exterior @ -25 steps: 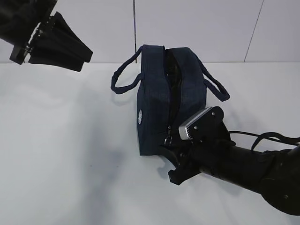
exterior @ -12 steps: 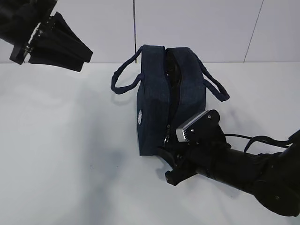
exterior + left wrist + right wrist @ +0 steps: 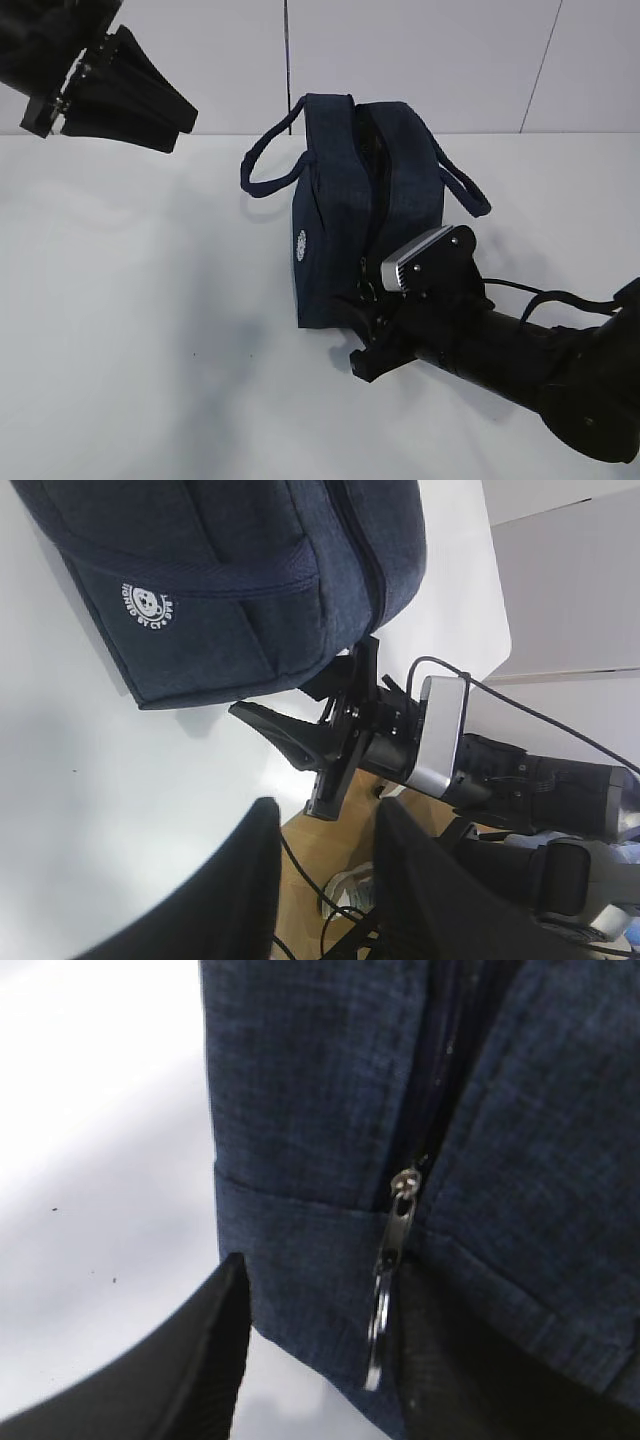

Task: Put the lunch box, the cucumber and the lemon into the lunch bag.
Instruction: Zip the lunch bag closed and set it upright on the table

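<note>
The navy lunch bag (image 3: 355,200) stands mid-table with both handles splayed out to the sides, and a dark gap runs along its zipper on top. Its white logo (image 3: 147,605) faces the left side. My right gripper (image 3: 360,335) is open at the bag's near lower end. In the right wrist view (image 3: 320,1350) its fingers straddle that corner. The silver ring pull (image 3: 380,1330) hangs right beside the right finger (image 3: 450,1370); no grip on it shows. My left gripper (image 3: 175,115) hovers high at the far left, open and empty (image 3: 328,815). The lunch box, cucumber and lemon are out of view.
The white table (image 3: 120,300) carries only the bag, with a white wall behind. In the left wrist view the table's near edge gives way to a wooden floor with cables (image 3: 330,880). The right arm's body (image 3: 520,350) lies across the front right.
My right gripper has barely moved at the bag's near end, and its fingers now flank the ring pull. The bag has shifted slightly. The left arm has not moved.
</note>
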